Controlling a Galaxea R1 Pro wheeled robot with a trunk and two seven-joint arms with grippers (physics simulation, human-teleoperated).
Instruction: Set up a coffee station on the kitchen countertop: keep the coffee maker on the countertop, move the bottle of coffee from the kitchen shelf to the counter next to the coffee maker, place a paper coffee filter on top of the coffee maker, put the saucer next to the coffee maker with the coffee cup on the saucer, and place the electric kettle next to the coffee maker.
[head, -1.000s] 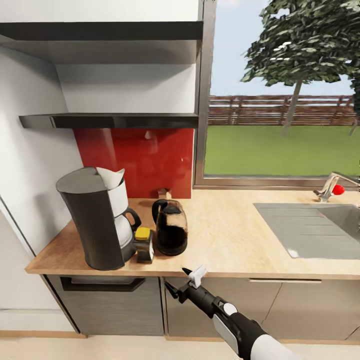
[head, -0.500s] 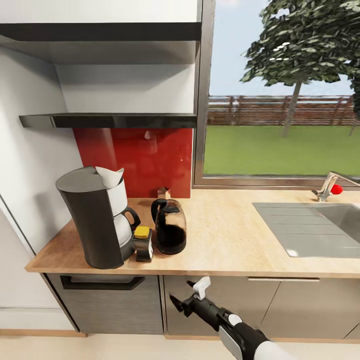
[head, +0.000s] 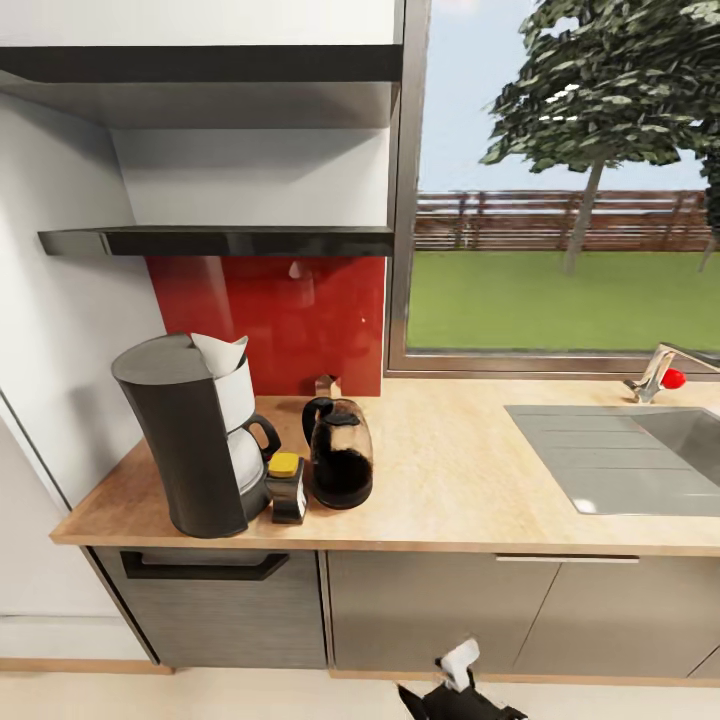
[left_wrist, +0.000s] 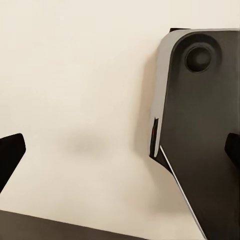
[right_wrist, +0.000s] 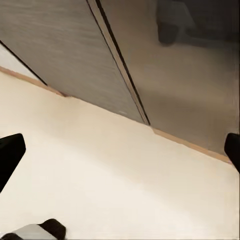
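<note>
The dark grey coffee maker (head: 195, 445) stands at the left end of the kitchen countertop (head: 460, 480), with the white paper coffee filter (head: 222, 352) on top of it. The bottle of coffee (head: 288, 488) with its yellow lid stands right beside it, and the electric kettle (head: 340, 455) is just right of the bottle. The kitchen shelf (head: 220, 240) above holds nothing that I can see. The saucer and coffee cup are out of view. My right gripper (head: 435, 675) hangs open low in front of the cabinets, pointing at their fronts and the floor (right_wrist: 120, 155). My left gripper (left_wrist: 120, 155) is open over bare floor.
A sink (head: 640, 455) with a tap (head: 660, 370) is set into the counter's right part, under a large window. Glossy grey cabinet doors (head: 420, 610) run below the worktop. A white wall closes the left side. Part of my dark base (left_wrist: 200, 125) lies beside the left gripper.
My right arm has dropped from the counter's front edge down and to the right, to the bottom of the head view, still open. The things on the counter have not moved.
</note>
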